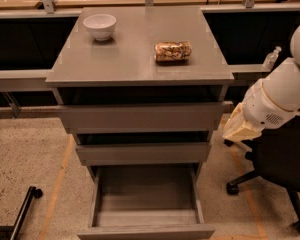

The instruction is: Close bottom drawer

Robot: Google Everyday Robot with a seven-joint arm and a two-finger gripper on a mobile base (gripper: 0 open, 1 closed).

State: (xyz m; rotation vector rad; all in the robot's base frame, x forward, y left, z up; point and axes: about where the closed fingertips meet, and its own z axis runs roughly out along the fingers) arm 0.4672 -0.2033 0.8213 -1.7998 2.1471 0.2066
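Your gripper (236, 128) hangs off the right side of the grey cabinet (135, 59), level with the gap between the top drawer (140, 117) and the middle drawer (142, 153), touching neither. Below it and to its left, the bottom drawer (145, 231) stands pulled well out, its shallow tray in full view. Up and to the left of the gripper, a can on its side and, farther off, a white bowl (100, 26) rest on the cabinet top. A black office chair (285, 159) sits just below it to the right.

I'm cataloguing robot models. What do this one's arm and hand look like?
The arm is made of thick, rounded white segments, with a small dotted grille near the wrist. Its hand, right of the drawers, looks pale beige and wedge-shaped. No cables show.
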